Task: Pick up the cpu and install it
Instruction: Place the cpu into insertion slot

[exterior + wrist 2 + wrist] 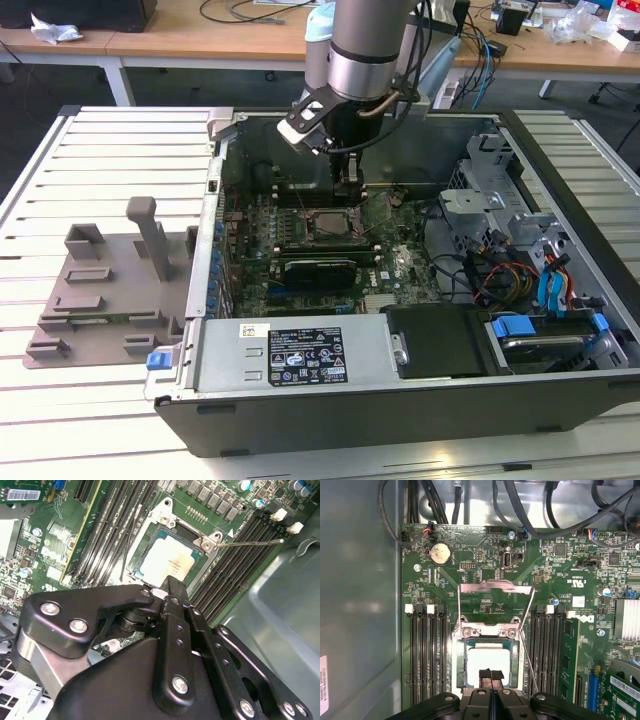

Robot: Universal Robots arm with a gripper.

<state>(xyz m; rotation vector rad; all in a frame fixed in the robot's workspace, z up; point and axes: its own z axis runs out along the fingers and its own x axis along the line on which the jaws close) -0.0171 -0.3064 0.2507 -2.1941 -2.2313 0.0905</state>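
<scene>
Green motherboard carries one cpu under one end effector.

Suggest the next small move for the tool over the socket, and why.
Probably lift the tool straight up: its shut tips are above the silver-grey square cpu, which already lies flat inside the dark motherboard socket, with the metal retention frame open.

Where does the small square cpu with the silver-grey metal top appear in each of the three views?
Exterior view: the cpu sits in the motherboard socket under the black gripper, inside the open computer case.
Second wrist view: the cpu is a pale square in the socket, just beyond the gripper.
First wrist view: the cpu lies between the memory slots, partly covered by the gripper.
Shared landmark: the gripper by the socket.
</scene>
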